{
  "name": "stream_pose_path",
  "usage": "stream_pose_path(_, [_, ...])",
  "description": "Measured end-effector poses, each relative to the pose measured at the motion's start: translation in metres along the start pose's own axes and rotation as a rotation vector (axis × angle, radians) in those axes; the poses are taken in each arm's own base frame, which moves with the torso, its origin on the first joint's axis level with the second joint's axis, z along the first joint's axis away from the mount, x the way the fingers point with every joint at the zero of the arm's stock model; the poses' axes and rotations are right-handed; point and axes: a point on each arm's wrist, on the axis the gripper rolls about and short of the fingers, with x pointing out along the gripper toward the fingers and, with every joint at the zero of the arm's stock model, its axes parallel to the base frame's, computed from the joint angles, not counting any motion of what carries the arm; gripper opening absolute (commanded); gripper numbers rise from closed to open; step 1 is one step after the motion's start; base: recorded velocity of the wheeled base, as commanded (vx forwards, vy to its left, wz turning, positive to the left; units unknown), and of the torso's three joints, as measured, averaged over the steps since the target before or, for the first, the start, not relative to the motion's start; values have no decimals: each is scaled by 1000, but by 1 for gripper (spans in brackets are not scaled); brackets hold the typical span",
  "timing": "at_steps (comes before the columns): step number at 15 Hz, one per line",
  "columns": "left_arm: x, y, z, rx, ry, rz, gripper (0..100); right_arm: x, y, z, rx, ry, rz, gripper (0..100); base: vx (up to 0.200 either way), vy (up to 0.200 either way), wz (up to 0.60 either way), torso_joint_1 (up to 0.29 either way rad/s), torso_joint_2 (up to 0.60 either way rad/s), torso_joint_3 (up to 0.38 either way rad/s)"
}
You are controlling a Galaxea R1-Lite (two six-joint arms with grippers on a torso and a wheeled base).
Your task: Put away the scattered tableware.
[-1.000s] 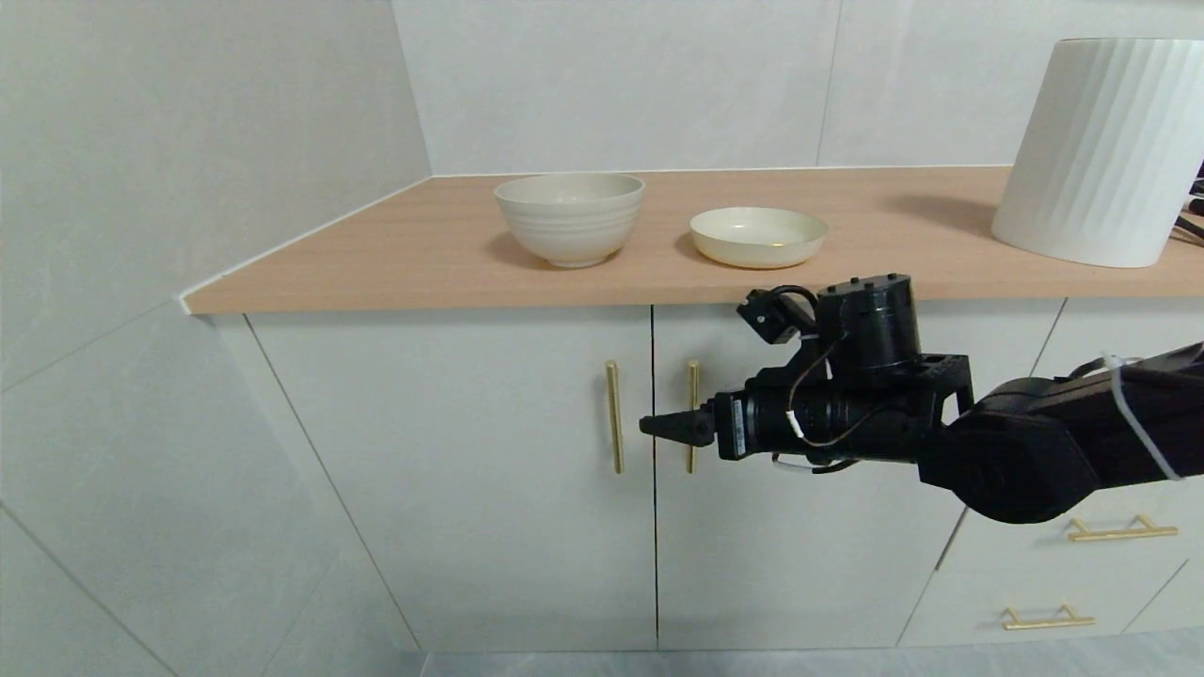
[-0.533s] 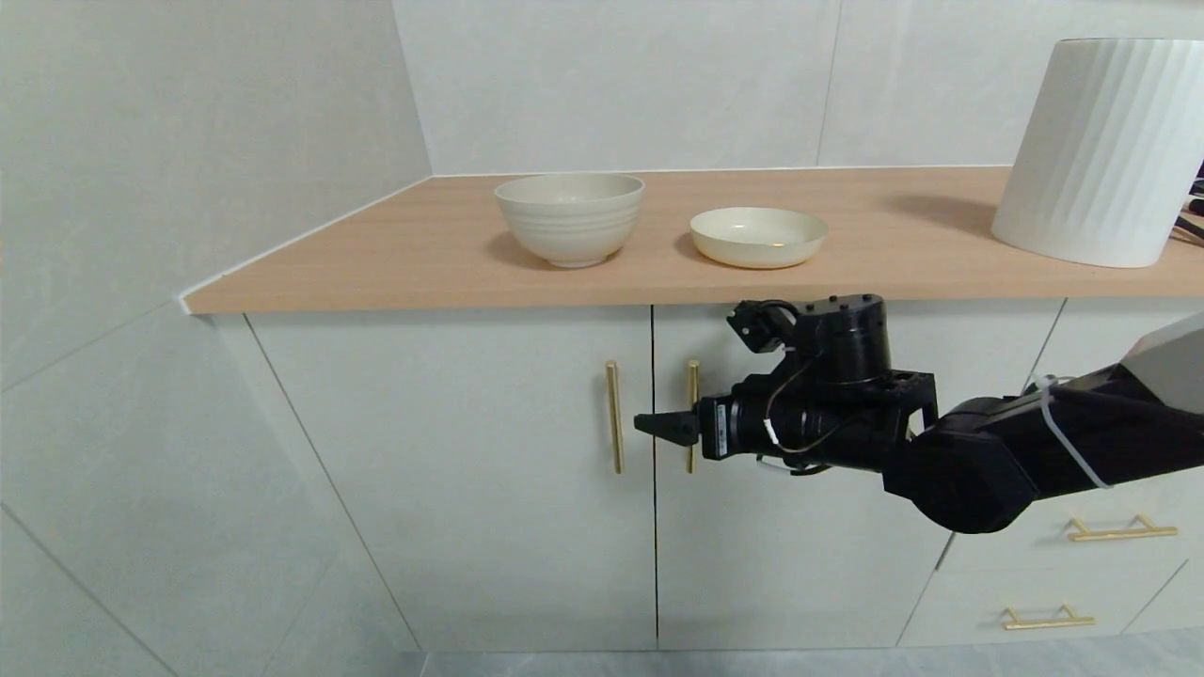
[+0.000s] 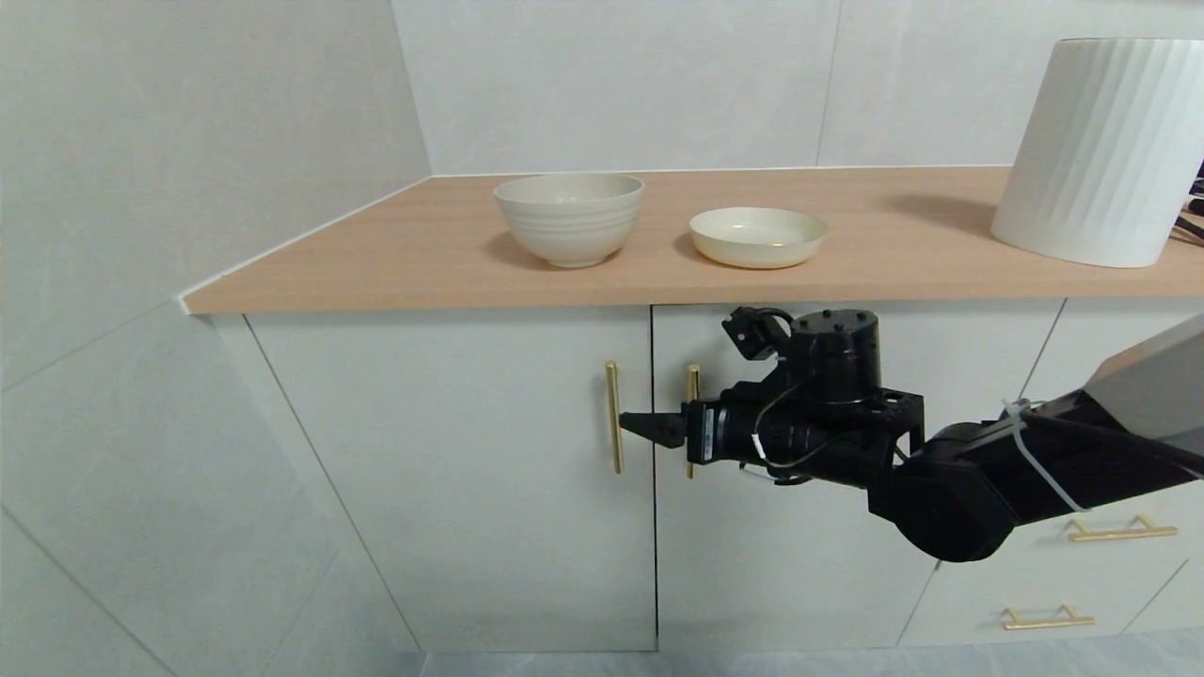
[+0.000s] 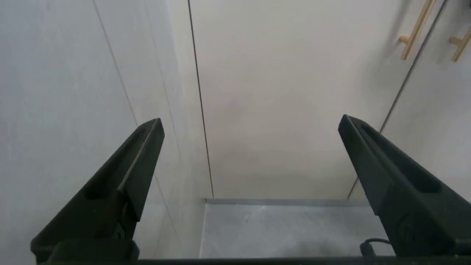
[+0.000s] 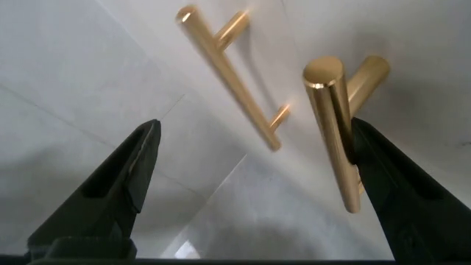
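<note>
The right gripper (image 3: 651,429) was held with its fingers spread in front of the cabinet doors (image 3: 451,470), with its tips between the left handle (image 3: 613,417) and the right handle (image 3: 692,385). The left gripper (image 4: 252,125) was likewise spread, low near the floor and facing the cabinet. The bowl (image 3: 569,218) and, to its right, the plate (image 3: 758,236) were set apart on the counter (image 3: 376,273) above.

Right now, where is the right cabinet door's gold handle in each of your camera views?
Head view: right door's handle, partly behind the right gripper.
Left wrist view: the gold bar across the door seam from its twin.
Right wrist view: the nearer, larger gold bar.
Shared landmark: left door's handle, the neighbouring gold bar in all three.
</note>
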Motion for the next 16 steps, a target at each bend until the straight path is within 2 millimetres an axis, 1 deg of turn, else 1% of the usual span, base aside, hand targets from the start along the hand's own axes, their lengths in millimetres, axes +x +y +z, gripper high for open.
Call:
stream_pose_path(4, [0, 0, 0, 0, 0, 0, 100, -16, 10, -5, 8, 48, 70, 100, 0, 0, 0, 0, 0, 0])
stream_pose_path(8, [0, 0, 0, 0, 0, 0, 100, -47, 22, -18, 12, 89, 133, 100, 0, 0, 0, 0, 0, 0])
stream_pose_path(10, [0, 0, 0, 1, 0, 0, 100, -58, 27, -24, 2, 77, 164, 100, 0, 0, 0, 0, 0, 0])
stream_pose_path(14, [0, 0, 0, 11, 0, -3, 100, -77, 31, -35, -11, 63, 193, 100, 0, 0, 0, 0, 0, 0])
stream_pose_path(16, [0, 0, 1, 47, -9, -7, 100, -83, 33, -38, -11, 71, 197, 100, 0, 0, 0, 0, 0, 0])
